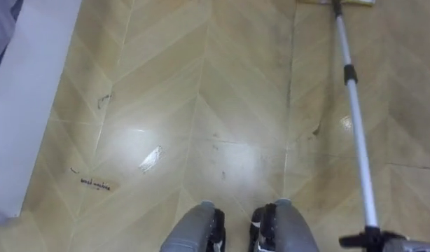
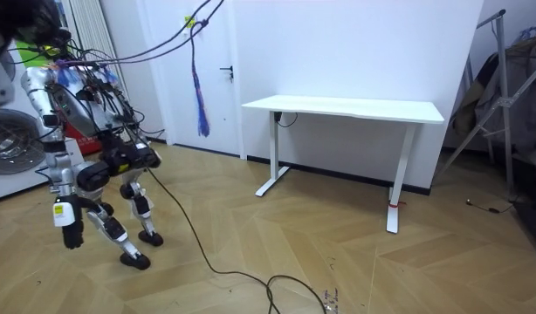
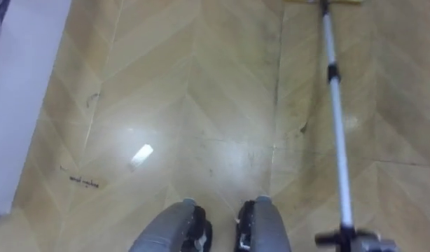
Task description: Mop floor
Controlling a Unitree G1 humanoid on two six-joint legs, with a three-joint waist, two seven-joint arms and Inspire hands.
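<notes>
Seemingly we are mid-stroke, the mop (image 1: 355, 119) stretched ahead over the floor (image 1: 201, 105); whether the right hand (image 1: 400, 246) grips it we cannot tell; next it should sweep the scuffs (image 1: 96, 184).

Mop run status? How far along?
Done: little to show; dark scuffs mark the floor at left, and a smudge sits beside the mop pole. In hand: the mop head is on the floor ahead, at right. Left: both marked patches.
</notes>
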